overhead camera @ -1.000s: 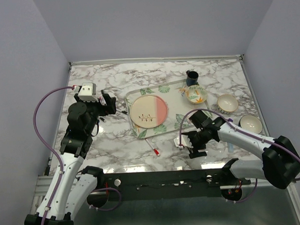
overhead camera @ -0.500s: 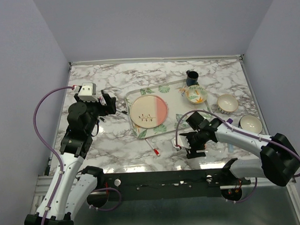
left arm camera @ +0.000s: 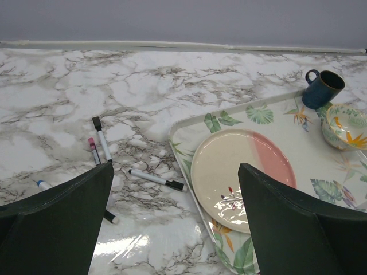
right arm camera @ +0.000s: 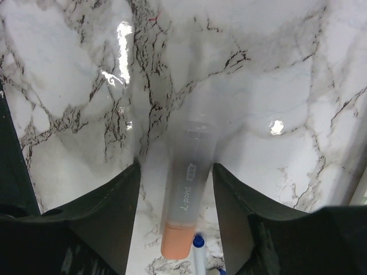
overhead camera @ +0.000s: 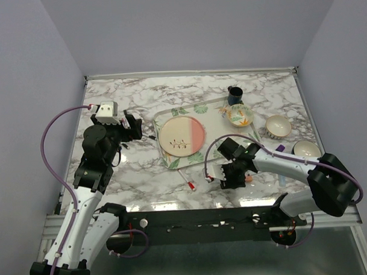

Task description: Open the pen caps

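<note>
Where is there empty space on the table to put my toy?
The far-left marble, between the back edge and the tray, is bare. It's crowded beside the mug and bowls, and around the right gripper.

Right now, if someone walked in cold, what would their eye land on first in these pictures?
Probably the pink-and-cream plate on the leaf-print tray in the middle of the marble table. Next, the right claw, low at the near edge, straddling an orange-ended highlighter. Left of the tray, thin markers lie scattered.
</note>
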You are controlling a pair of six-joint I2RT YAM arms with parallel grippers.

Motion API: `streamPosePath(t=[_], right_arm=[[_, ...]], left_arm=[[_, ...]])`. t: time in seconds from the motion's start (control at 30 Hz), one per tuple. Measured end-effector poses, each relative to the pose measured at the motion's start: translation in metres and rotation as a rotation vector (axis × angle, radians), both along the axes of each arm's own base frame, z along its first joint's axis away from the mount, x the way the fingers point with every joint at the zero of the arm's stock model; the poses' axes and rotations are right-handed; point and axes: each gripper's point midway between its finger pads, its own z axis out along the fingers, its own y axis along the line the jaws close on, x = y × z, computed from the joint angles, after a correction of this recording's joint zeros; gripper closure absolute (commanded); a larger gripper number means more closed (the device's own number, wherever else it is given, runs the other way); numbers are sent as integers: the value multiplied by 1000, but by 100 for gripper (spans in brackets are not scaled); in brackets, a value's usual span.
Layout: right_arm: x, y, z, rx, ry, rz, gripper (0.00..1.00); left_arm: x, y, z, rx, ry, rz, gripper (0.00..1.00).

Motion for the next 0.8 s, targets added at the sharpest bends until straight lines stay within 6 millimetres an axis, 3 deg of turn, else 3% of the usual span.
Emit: streamPosePath(t=[0.33,0.6,0.8], right_arm=[[4,12,0,-50,-11,-40,99],[2,20,4,-18,11,-80,99],[2,44,32,115,9,-71,99]], left_arm=[[0,0,0,-1,0,0,1],[-2,-8,2,-15,-3,-43,1],[0,-29,5,-58,-11,-145,1]])
